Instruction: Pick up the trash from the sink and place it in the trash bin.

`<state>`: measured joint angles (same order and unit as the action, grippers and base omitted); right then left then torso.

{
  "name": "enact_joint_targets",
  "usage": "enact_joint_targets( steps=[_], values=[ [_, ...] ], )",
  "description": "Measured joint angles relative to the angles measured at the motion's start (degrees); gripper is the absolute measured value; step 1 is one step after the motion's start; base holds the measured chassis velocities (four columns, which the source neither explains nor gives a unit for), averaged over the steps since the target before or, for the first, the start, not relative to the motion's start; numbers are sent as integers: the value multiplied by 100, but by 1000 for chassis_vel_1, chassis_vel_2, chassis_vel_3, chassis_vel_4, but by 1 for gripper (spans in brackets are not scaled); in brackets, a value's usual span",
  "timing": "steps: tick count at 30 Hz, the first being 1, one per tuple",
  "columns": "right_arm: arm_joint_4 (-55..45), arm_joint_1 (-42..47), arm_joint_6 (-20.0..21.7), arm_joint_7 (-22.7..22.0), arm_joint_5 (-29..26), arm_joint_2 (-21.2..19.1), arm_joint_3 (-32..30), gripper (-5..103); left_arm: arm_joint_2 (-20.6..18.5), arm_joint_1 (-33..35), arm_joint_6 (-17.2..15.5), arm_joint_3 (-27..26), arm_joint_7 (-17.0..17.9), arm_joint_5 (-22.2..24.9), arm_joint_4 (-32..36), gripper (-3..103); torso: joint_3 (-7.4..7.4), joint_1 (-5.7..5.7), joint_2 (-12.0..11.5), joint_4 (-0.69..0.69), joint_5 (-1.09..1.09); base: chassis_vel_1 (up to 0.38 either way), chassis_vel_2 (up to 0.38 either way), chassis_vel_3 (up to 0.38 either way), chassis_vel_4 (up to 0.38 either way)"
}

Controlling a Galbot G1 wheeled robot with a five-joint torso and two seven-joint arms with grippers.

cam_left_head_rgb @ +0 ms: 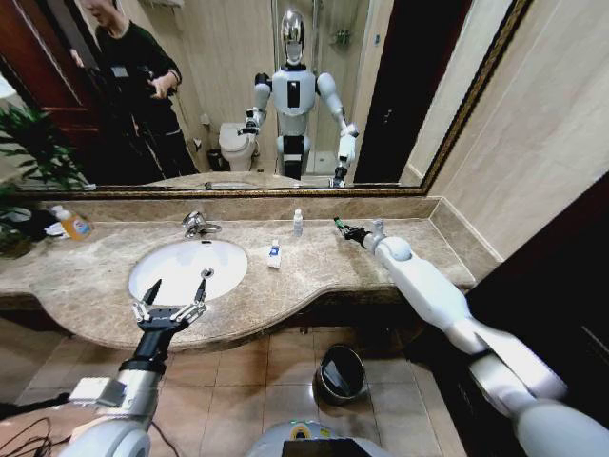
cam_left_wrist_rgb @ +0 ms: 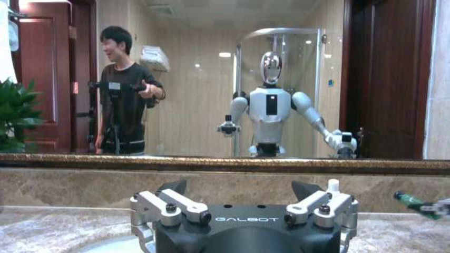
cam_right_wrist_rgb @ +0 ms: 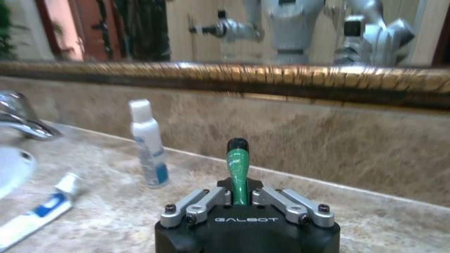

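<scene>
Right gripper [cam_right_wrist_rgb: 241, 196] body is hiding the green-black piece's [cam_right_wrist_rgb: 237, 166] lower end; beside it, the frame edge is cropping the white tube [cam_right_wrist_rgb: 37, 210].

White-shelled arms, black grippers.
The right arm [cam_left_head_rgb: 428, 290] is glossy white; the left gripper [cam_left_wrist_rgb: 246, 219] is black, marked GALBOT, with silver screwed finger links.

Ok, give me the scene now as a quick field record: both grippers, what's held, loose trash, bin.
left gripper: jaws open, empty, at the front rim of the sink
right gripper: jaws shut on the green tube, over the counter near the back wall
white bottle: upright on the counter by the backsplash
white tube with blue label: on the counter, right of the basin
trash bin: on the floor below the counter
yellow bottle: far left of the counter
</scene>
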<state>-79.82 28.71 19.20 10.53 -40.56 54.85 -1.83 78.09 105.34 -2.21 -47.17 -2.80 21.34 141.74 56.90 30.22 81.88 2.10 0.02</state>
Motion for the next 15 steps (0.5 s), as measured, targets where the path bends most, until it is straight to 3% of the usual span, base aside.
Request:
enact_joint_targets(
  steps=[6,9,15],
  values=[
    [-1535,1150,55,-30,-329,-580,-927,10,0,0,0,0,-1,0,0,100,0,0,0,0,-1,0,0,0,0],
    [-2541,2184,8,-144,-492,-895,-1503,10,0,0,0,-1,1,0,0,100,0,0,0,0,0,0,0,0,0],
    [-3555,3422,-281,-267,-496,-1127,-2177,10,0,0,0,0,-1,0,0,100,-1,-1,0,1,-2,0,0,0,0]
  ],
)
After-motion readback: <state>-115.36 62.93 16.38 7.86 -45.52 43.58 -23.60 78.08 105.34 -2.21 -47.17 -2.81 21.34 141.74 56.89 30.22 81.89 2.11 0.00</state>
